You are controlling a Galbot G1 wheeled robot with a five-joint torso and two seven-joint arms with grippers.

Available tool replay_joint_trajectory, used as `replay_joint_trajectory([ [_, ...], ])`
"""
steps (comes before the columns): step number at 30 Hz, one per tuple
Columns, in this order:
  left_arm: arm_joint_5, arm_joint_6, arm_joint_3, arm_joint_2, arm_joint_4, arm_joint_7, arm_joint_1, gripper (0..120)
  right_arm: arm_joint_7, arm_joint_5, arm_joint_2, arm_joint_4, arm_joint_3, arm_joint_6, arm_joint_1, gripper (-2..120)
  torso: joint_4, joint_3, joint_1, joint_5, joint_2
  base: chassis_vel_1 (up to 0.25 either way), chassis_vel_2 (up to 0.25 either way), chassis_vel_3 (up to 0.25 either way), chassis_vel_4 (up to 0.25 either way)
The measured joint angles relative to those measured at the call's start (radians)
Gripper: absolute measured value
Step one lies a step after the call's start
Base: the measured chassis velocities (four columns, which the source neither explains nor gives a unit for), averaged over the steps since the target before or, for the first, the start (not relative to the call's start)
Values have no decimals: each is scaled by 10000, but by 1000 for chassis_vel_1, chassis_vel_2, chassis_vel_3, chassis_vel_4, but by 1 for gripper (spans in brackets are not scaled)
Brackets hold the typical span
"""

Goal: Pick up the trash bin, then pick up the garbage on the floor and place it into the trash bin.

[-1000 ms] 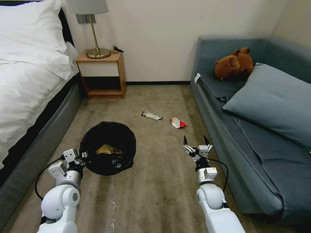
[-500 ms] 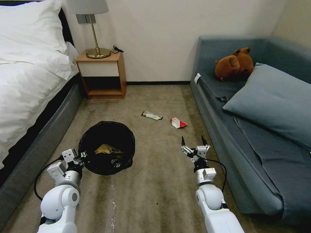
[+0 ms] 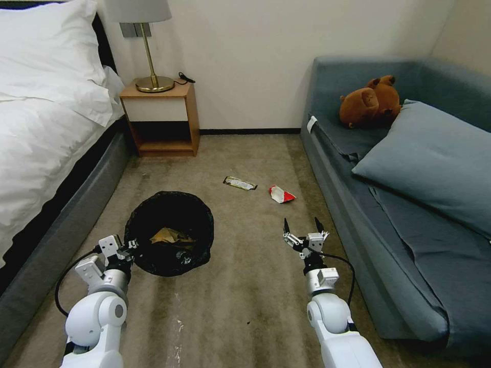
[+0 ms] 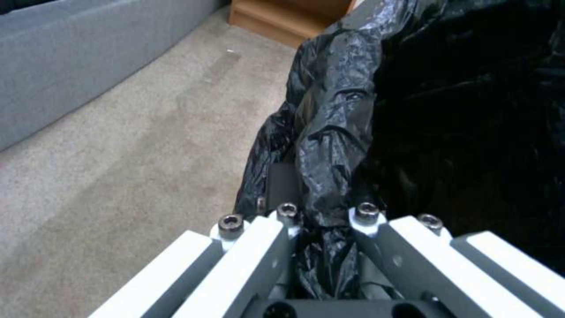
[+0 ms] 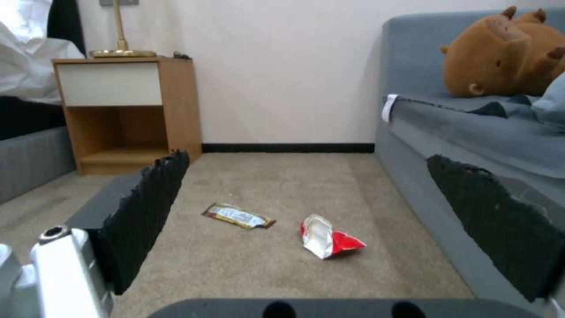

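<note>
head view, bedroom floor between bed (image 3: 46, 148) and sofa (image 3: 409, 214). the left gripper (image 3: 127, 247) is clamped on the left rim of the trash bin (image 3: 170, 232), a fold of its black liner bag (image 4: 329, 145) pinched between the closed fingers in the left wrist view; crumpled brown paper (image 3: 171, 236) lies inside the bin. the right gripper (image 3: 302, 232) hovers low over the carpet (image 3: 245, 301), its fingers (image 5: 147, 212) spread wide and holding nothing. two pieces remain on the floor: the red-white wrapper (image 3: 281, 194) lies straight ahead of the right fingertips, slightly to the robot's right of their centre line, and the flat brown-yellow snack wrapper (image 3: 239, 182) lies just beyond and further left, its long axis running roughly across the line of approach, a little oblique. the right arm is clearly the nearer; the left is occupied with the bin. judged from this, the red-white wrapper is the likelier next pick, reached by a forward and downward move. open carpet surrounds both pieces; the sofa base bounds the right side near the gripper, while the nightstand (image 3: 162, 118) and wall stand well apart ahead.
</note>
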Motion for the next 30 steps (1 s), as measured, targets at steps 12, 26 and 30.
replay_joint_trajectory([
  [12,3,-12,1,0,33,2,-10,1,-42,-51,87,-95,-15,71,-12,100,0,0,0,0,0,-34,25,29,-26],
  [26,18,-69,-17,-4,10,21,62,1,-48,-97,136,-85,-49,89,-10,100,0,0,0,0,0,-56,50,52,-50],
  [30,29,-71,-18,-4,-4,21,63,1,-63,-99,143,-105,-49,114,-8,100,0,-1,1,0,0,-54,53,49,-54],
])
